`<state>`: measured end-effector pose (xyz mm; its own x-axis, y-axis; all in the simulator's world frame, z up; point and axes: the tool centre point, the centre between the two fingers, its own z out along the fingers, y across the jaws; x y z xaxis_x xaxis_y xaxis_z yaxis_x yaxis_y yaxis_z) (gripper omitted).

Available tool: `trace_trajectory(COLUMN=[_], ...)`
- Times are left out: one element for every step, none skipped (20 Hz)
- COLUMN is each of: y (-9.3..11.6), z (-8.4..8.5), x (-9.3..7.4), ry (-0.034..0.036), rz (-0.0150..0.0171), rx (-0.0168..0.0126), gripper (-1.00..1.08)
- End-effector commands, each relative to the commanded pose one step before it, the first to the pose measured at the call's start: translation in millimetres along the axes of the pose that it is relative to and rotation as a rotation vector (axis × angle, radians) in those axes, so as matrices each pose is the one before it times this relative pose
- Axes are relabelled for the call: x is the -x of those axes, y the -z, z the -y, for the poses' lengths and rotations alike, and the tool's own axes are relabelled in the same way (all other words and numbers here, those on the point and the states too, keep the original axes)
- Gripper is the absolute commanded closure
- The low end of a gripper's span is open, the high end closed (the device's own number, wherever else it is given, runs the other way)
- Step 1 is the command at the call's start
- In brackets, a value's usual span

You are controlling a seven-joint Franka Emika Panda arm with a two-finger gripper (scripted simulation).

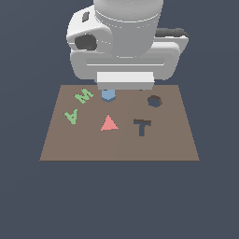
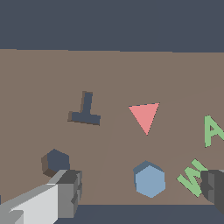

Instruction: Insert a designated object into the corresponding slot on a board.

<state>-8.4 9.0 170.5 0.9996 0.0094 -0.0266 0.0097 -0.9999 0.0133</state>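
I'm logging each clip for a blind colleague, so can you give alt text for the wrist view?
A light-blue block lies on a brown board between the gripper's two open fingers, ungrasped. Also on the board are a red triangle, green letters, a dark T cutout and a dark hexagonal slot near one finger.

Count: one brown board [image 1: 60, 144]. One light-blue block [image 2: 150, 180], apparently hexagonal. One red triangle [image 1: 108, 123]. Two green letters: M [image 1: 84, 95], A [image 1: 71, 115]. Two cutouts: T-shaped [image 1: 142, 126], roundish slot [image 1: 154, 101].
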Motion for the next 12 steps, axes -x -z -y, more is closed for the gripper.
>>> trace_trajectory(y=[0.0,-0.07,-0.23,-0.37,-0.53,-0.68,-0.82,-0.97,-1.12,-1.27,-1.42,-1.56], z=[-0.01,0.0,0.0,0.04,0.03,0.04,0.04,0.04,0.06,0.06,0.06,0.08], x=[0.0,0.06,0.19,0.32,0.45,0.57,0.7,0.83,0.95,1.08,1.2,1.32], ry=[0.0,0.00069,0.00207,0.00352,0.00488,0.00629,0.00766,0.00903,0.01042,0.01177,0.01313,0.0145], rz=[0.0,-0.00003,-0.00006,-0.0001,-0.00014,-0.00018,-0.00022,-0.00026,-0.0003,-0.00033,-0.00037,-0.00041], rx=[0.0,0.00002,0.00001,0.00001,0.00001,0.00002,0.00002,0.00002,0.00003,0.00003,0.00003,0.00004], gripper=[-0.92,-0.92,-0.92,-0.92,-0.92,-0.92,-0.92,-0.92,-0.92,-0.92,-0.92,-0.92])
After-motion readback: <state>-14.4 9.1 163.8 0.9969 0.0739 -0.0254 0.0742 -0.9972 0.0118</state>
